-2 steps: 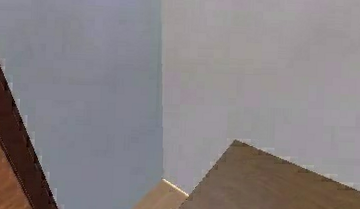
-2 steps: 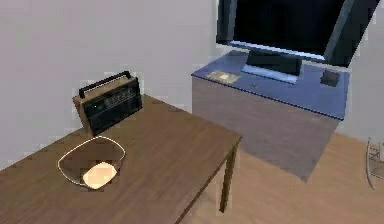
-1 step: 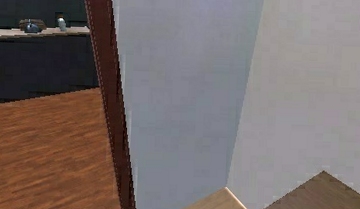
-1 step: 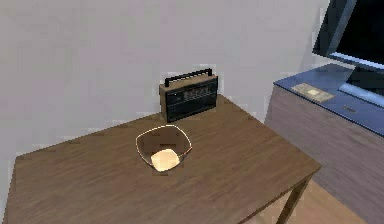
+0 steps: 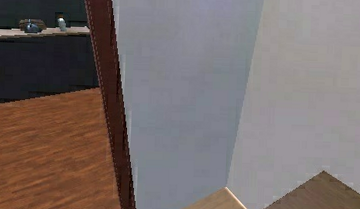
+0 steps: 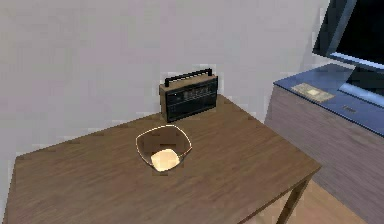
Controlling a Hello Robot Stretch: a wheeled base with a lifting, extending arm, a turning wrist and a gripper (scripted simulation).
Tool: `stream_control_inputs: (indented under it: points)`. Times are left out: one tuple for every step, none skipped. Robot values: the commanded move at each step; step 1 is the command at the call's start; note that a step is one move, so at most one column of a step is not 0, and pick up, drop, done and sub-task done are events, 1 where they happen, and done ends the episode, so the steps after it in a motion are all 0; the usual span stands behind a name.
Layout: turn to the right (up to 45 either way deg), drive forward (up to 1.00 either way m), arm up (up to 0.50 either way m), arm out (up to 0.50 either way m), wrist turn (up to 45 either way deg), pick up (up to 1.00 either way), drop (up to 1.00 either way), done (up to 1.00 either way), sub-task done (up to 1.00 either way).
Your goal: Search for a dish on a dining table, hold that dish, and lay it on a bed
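Note:
A shallow tan dish (image 6: 164, 148) with a pale rim sits near the middle of a dark wooden table (image 6: 90, 185) in the arm side view. Something light lies inside it. Behind it, toward the wall, stands a dark portable radio (image 6: 190, 97) with a handle.
In the forward view a pale wall (image 5: 188, 93) stands close ahead with a dark red door frame (image 5: 110, 90) on its left; beyond that is wood floor (image 5: 41, 153) and a dark counter (image 5: 40, 33) bearing a small bowl (image 5: 32, 26). A grey cabinet (image 6: 335, 120) under a dark screen (image 6: 355, 40) stands right of the table.

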Motion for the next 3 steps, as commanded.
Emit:
stream_control_inputs:
  points:
    - [0.0, 0.0, 0.38, 0.0, 0.0, 0.0, 0.0, 0.0, 0.0]
    - [0.0, 0.0, 0.0, 0.22, 0.0, 0.0, 0.0, 0.0, 0.0]
    - [0.0, 0.0, 0.0, 0.0, 45.0, 0.0, 0.0, 0.0, 0.0]
